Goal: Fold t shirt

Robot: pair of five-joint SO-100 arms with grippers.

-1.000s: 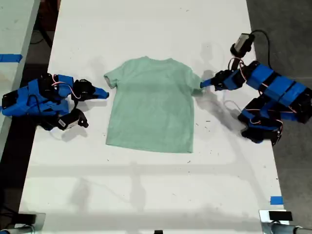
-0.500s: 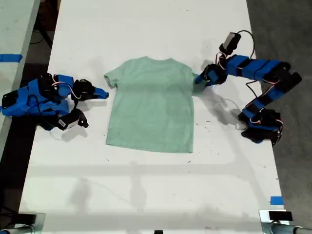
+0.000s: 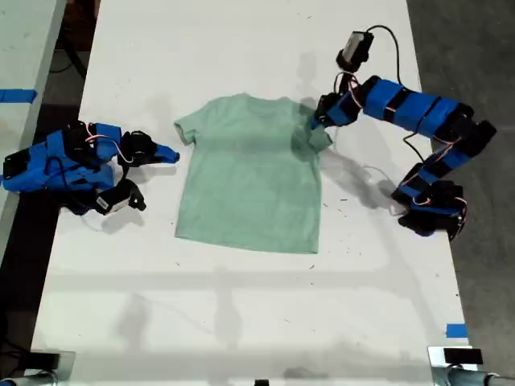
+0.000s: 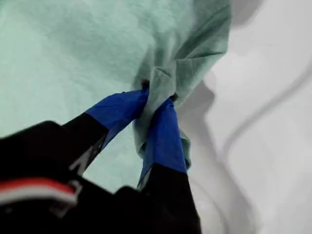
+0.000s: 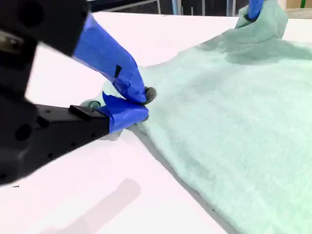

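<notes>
The t shirt (image 3: 251,173) lies flat mid-table (image 3: 241,322), neck to the far side. My first gripper (image 4: 157,100) is clamped on the sleeve at the exterior view's right, lifted inward — likely to start the fold. My second gripper (image 5: 139,105), jaws together, rests at the opposite sleeve's edge — whether it pinches cloth, I cannot tell.

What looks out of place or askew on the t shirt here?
Only one sleeve: my first gripper has its jaws shut on it, bunched and lifted over the t shirt at the exterior view's right. The rest lies flat.
</notes>
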